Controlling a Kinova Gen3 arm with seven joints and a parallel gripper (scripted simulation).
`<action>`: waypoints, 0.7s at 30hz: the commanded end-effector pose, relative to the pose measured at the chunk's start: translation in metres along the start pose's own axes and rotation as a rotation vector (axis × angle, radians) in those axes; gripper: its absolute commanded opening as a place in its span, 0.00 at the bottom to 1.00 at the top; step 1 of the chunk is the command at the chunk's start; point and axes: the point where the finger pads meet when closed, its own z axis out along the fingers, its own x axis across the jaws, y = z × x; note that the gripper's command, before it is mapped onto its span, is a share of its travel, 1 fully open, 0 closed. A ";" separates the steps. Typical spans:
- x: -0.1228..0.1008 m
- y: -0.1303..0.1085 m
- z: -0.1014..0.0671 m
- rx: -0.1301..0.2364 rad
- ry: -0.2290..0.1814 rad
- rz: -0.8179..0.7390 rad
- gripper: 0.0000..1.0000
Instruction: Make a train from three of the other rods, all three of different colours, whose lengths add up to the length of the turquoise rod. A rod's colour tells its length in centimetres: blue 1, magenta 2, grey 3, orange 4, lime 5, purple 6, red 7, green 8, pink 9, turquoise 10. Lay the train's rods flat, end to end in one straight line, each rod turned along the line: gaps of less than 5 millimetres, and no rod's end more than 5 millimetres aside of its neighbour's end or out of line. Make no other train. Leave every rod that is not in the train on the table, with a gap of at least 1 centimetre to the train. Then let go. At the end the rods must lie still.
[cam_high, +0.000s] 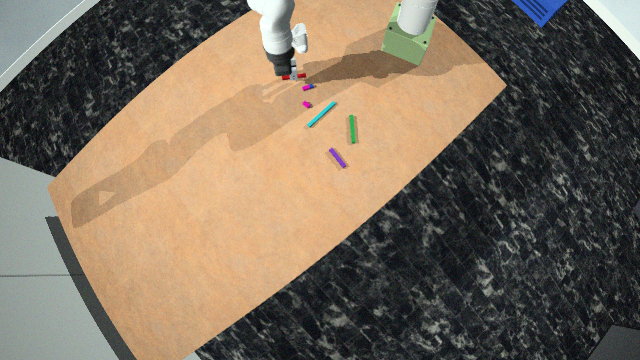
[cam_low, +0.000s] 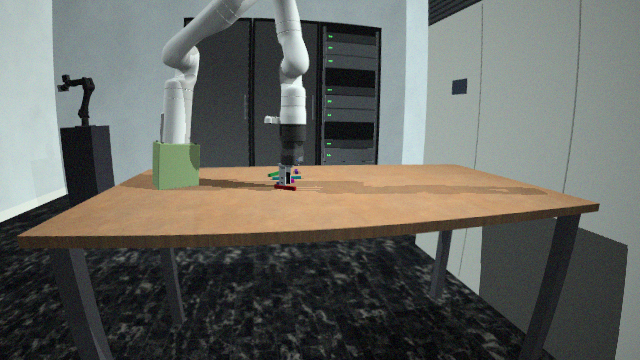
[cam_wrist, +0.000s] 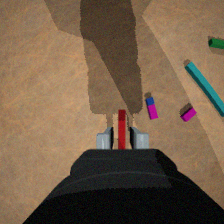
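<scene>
My gripper (cam_high: 293, 75) stands upright at the far side of the table, open, with its fingers on either side of the red rod (cam_high: 288, 77). The red rod lies flat on the table between the fingers in the wrist view (cam_wrist: 121, 129), with a small gap to each finger (cam_wrist: 121, 139). A magenta rod (cam_wrist: 153, 111) with the blue rod (cam_wrist: 149, 100) touching its far end lies just to the right, apart from the red rod. A second magenta rod (cam_wrist: 188, 114) lies further right. The turquoise rod (cam_high: 321, 114) lies beyond it.
A green rod (cam_high: 352, 129) and a purple rod (cam_high: 337, 157) lie past the turquoise rod, towards the table's middle. The arm's green base block (cam_high: 408, 37) stands at the far edge. The table's far edge is well behind the gripper.
</scene>
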 end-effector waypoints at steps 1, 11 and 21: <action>0.001 0.001 0.003 -0.002 0.002 0.015 0.54; 0.001 0.001 0.013 -0.002 0.002 0.015 0.54; 0.001 0.001 0.014 -0.002 0.002 0.015 0.54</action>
